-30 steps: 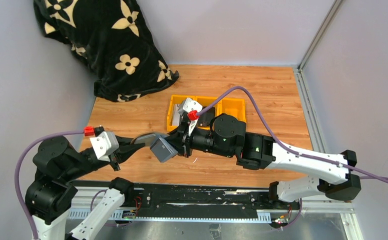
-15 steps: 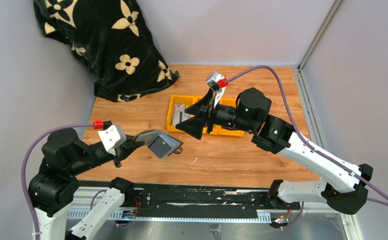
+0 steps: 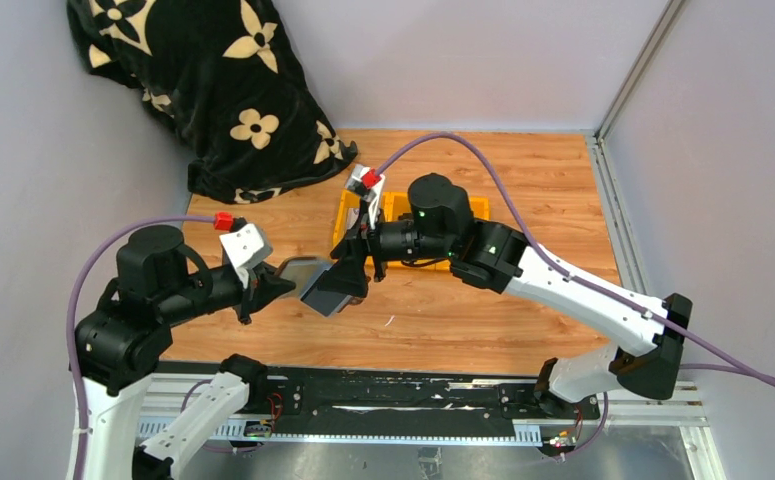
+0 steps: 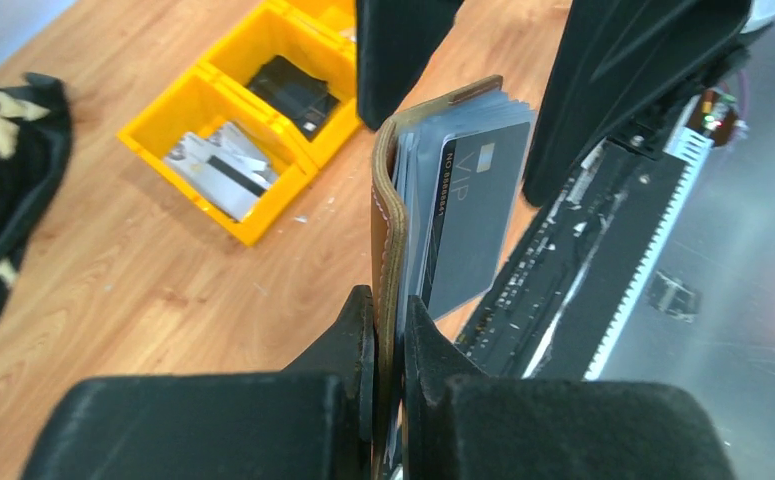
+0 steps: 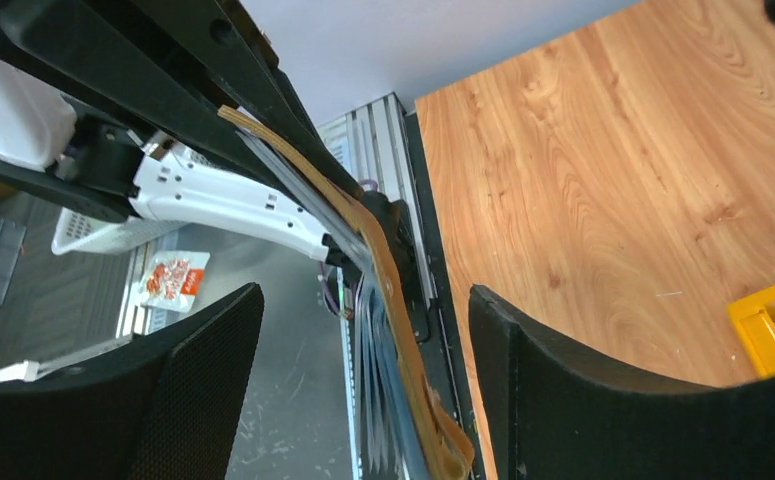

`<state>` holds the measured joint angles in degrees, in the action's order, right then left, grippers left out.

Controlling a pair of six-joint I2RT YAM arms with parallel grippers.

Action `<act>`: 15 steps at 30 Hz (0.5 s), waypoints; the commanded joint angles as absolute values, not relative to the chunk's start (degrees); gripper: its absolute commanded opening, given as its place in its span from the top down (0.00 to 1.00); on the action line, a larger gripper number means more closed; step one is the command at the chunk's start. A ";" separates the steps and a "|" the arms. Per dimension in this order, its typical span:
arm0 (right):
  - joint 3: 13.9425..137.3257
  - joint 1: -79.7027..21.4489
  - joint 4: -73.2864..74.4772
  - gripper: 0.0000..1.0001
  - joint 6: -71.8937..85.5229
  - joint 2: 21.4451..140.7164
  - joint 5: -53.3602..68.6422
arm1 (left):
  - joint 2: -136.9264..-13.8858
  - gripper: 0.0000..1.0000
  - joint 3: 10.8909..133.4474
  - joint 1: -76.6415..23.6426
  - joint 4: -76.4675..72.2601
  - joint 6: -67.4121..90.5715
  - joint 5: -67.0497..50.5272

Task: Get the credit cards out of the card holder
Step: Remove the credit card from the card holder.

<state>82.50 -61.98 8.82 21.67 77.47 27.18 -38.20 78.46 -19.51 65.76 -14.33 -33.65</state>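
Card holder [image 4: 388,205]: is hanging in the air above the wooden surface [image 3: 523,180], in front of the yellow bins [image 4: 188,192], with one end pinched by the left gripper [image 4: 388,312].
Long axis: is running straight out from the left gripper towards the right arm, so the free end is pointing at the right gripper [image 3: 348,278].
Faces: the brown leather cover is standing on edge on the far side, while the grey inner face is turning towards the near edge of the surface.
Cards [image 4: 433,215]: are sitting in the holder as a fanned stack, with their edges projecting past the leather.
Writing: the front card [image 4: 473,220], dark grey, is showing "VIP" in pale letters with a small pale chip mark beside it. A line of digits is running along its edge, too small to read.
Left jaws: are pressing together on the holder's near end.
Right jaws: are standing spread, one finger on each side of the holder's free end, with a gap showing on both sides in the right wrist view.
Bin contents: one compartment is holding loose pale cards [image 4: 218,165], and the next is holding a flat dark item [image 4: 288,88].
Background: a black blanket [image 3: 203,90] with cream flowers is lying at the far left corner.
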 commanded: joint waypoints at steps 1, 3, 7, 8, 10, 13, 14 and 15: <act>85.53 -63.25 14.50 0.22 16.58 78.95 29.31 | -41.27 1.00 82.31 -19.77 69.67 -12.74 -42.51; 83.47 -63.34 12.92 0.22 16.06 78.38 31.03 | -42.56 1.00 83.20 -19.78 71.13 -12.05 -45.54; 78.12 -63.29 5.99 0.29 15.91 75.29 38.18 | -44.39 1.00 84.19 -19.78 72.95 -11.34 -49.15; 76.84 -63.33 4.12 0.33 15.77 74.51 40.24 | -44.61 1.00 84.32 -19.78 73.03 -11.13 -49.68; 75.50 -63.22 2.83 0.43 15.85 73.57 42.53 | -44.90 1.00 84.59 -19.78 72.99 -10.72 -50.78; 75.19 -63.13 1.99 0.72 16.99 73.51 45.86 | -45.55 1.00 85.05 -19.78 72.96 -9.77 -52.75; 75.15 -63.11 1.53 0.85 17.60 73.68 47.31 | -45.76 1.00 85.26 -19.78 72.94 -9.47 -53.10; 75.19 -63.12 1.09 0.94 18.32 73.92 48.16 | -45.85 1.00 85.33 -19.78 72.94 -9.24 -53.35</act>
